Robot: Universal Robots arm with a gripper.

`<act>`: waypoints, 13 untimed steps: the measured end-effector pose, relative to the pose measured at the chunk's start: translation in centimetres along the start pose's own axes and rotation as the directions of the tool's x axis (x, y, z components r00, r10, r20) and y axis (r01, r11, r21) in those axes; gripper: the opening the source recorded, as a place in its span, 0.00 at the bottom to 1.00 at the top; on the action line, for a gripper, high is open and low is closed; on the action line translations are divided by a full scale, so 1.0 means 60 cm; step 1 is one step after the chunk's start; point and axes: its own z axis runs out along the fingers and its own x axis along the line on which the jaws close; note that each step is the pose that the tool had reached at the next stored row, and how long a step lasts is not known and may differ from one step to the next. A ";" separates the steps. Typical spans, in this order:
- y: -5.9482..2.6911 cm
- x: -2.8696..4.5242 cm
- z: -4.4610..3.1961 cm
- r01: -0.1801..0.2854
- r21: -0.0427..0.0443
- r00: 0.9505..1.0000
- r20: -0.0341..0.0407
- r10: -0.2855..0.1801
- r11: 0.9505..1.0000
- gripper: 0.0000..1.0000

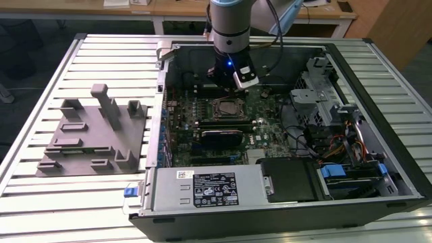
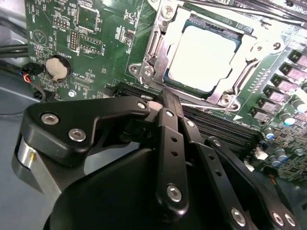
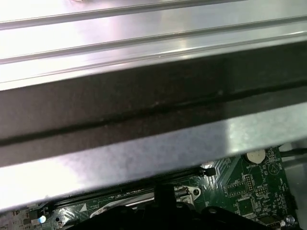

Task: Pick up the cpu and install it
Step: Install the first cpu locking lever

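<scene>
The cpu lies flat in its socket on the green motherboard, its silvery-white top showing inside the metal frame. In the second wrist view my gripper stands just in front of the socket, its black fingers drawn together with nothing between them. In the exterior view the gripper hangs inside the open computer case, a little behind the socket. The first wrist view catches the fingertips above the board.
The case's metal walls ring the board closely. Memory slots run beside the socket and a coin battery sits nearby. A drive cage and cables crowd the exterior view's right. Grey fixture blocks stand on the slatted table at its left.
</scene>
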 end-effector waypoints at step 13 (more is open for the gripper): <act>0.006 0.012 0.005 -0.065 0.005 0.998 0.014 0.065 0.998 0.11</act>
